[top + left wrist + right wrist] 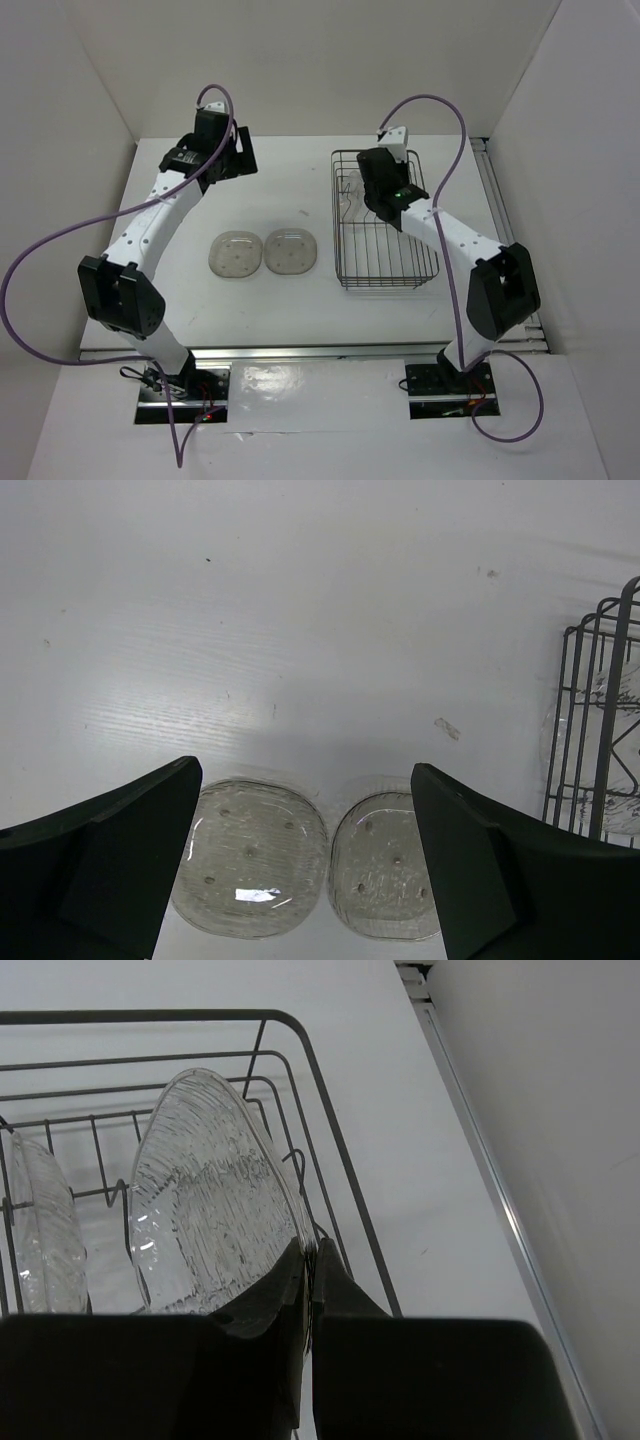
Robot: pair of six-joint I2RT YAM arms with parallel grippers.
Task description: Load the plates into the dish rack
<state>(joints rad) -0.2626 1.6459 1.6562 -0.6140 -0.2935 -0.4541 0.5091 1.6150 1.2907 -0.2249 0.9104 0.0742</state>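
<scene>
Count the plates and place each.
4 plates: two flat on the table left of the dish rack, one standing in the rack, one pinched upright by the right gripper. Rack partly hidden.

2 plates [235, 254] flat, side by side on table [280, 190]; dish rack [385, 270] to their rt (R arm [450, 232] over it).

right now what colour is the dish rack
Dark grey wire dish rack, clearest in right wrist view.

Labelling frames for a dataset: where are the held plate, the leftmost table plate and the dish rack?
Held plate [210, 1190]: right wrist view, middle of its face.
Leftmost table plate [235, 254]: top view, its centre.
Dish rack [385, 268]: top view, near wires.
</scene>
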